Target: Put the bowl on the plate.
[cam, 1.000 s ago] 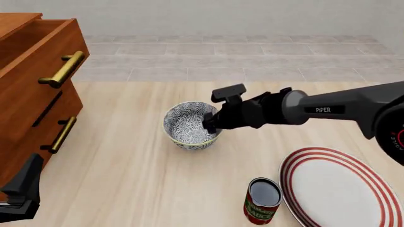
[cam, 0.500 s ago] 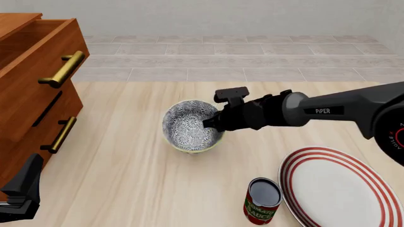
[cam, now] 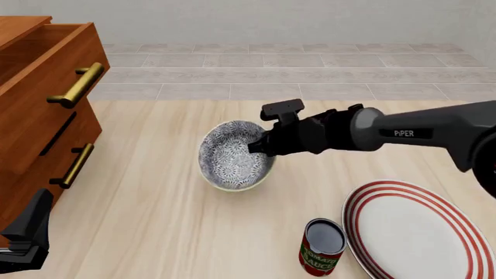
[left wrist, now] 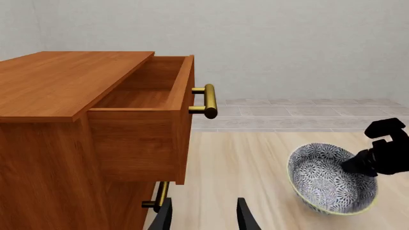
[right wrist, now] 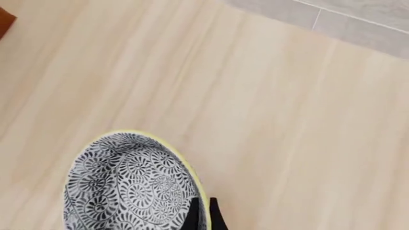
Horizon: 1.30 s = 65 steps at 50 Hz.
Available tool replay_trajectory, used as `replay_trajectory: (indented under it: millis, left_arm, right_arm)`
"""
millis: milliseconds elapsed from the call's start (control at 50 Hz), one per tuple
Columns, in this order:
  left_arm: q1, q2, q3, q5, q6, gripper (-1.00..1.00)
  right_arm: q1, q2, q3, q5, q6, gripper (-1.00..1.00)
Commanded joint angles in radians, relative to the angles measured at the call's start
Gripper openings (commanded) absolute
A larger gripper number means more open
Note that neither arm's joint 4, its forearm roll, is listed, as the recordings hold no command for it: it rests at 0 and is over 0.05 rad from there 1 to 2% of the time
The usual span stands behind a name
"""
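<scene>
My right pincer (cam: 259,146) is pinching the tilting floral bowl (cam: 232,156) by its rim alone; it risks slipping before reaching the red-ringed plate (cam: 422,232).

Your right arm reaches in from the right across the counter (cam: 155,232), its right claw (cam: 259,148) pinched tight on the rim of the bowl (cam: 229,160), which tilts. Your left claw (cam: 23,244) hangs low at the near left, fingers (left wrist: 244,215) parted, holding nothing.
</scene>
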Motion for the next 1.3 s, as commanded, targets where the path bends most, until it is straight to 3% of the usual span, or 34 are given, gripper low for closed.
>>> replay_trajectory:
  millis: [20, 320, 620, 1300]
  left_arm:
    - [0.000, 0.000, 0.000, 0.000, 0.000, 1.00]
    - [0.000, 0.000, 0.000, 0.000, 0.000, 1.00]
    - [0.000, 0.000, 0.000, 0.000, 0.000, 1.00]
    - [0.000, 0.000, 0.000, 0.000, 0.000, 1.00]
  right_arm:
    - [-0.006, -0.025, -0.021, 0.023, -0.003, -1.00]
    - [-0.003, -0.091, -0.030, 0.044, -0.012, -1.00]
    - [-0.031, -0.184, 0.041, 0.022, -0.006, -1.00]
    - [-0.256, -0.515, 0.329, 0.000, 0.011, -1.00]
